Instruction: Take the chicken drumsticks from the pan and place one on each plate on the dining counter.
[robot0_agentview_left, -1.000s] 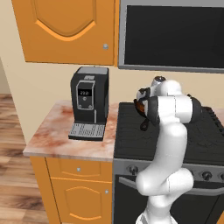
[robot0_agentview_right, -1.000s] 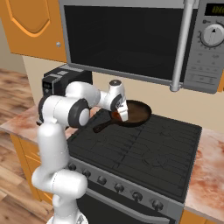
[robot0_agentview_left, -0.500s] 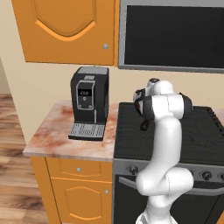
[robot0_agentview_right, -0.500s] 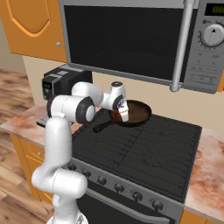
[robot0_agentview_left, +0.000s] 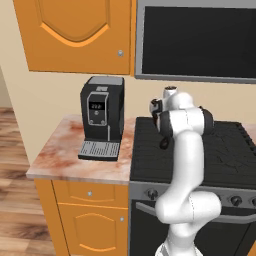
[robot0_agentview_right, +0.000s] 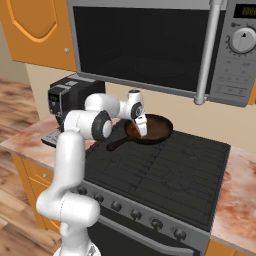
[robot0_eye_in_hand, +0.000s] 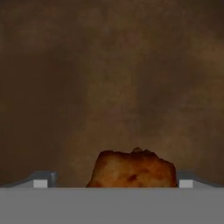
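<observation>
The dark frying pan (robot0_agentview_right: 156, 128) sits on the back left burner of the stove, its long black handle (robot0_agentview_right: 116, 146) pointing toward the front left. My gripper (robot0_agentview_right: 142, 129) reaches down into the pan. In the hand view the pan's brown floor lies close ahead, and one orange-brown chicken drumstick (robot0_eye_in_hand: 132, 168) lies between the fingertips (robot0_eye_in_hand: 40, 180). My gripper (robot0_eye_in_hand: 113, 180) is open and straddles it; the right tip is close against the meat, and the left tip stands apart from it. The plates and the dining counter are out of view.
A black coffee machine (robot0_agentview_left: 103, 117) stands on the marbled worktop (robot0_agentview_left: 55, 159) left of the black stove (robot0_agentview_right: 170, 172). A microwave (robot0_agentview_right: 150, 45) hangs low over the stove. Orange cabinets (robot0_agentview_left: 75, 35) hang above the worktop.
The arm's elbow has swung a little to the left, while the hand has stayed over the pan and tilted slightly.
</observation>
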